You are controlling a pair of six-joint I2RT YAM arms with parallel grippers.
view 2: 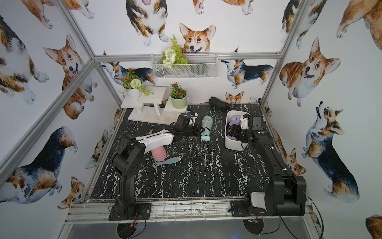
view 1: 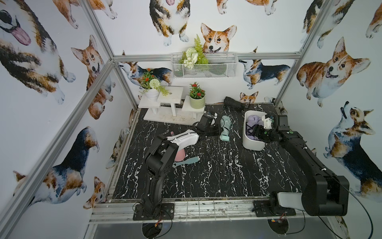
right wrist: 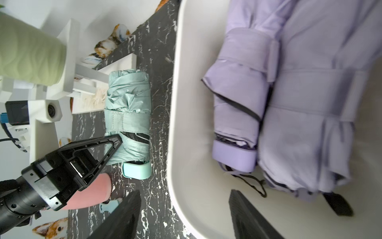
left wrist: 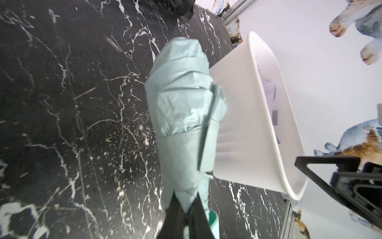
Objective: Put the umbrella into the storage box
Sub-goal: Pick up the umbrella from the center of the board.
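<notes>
My left gripper (left wrist: 186, 198) is clamped on the mint umbrella (view 1: 226, 124) near its handle, holding it lengthwise. The umbrella is held up off the table (view 1: 206, 175) at the box's (view 1: 251, 144) nine o'clock. My right gripper (right wrist: 185, 192) is moving open above the box.

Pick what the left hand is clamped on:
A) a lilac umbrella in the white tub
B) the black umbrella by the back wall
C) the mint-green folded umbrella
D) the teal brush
C: the left hand is pinched shut on the fabric of the mint-green umbrella, which is outside the storage box. The lilac umbrellas lie inside the box, ungripped.
</notes>
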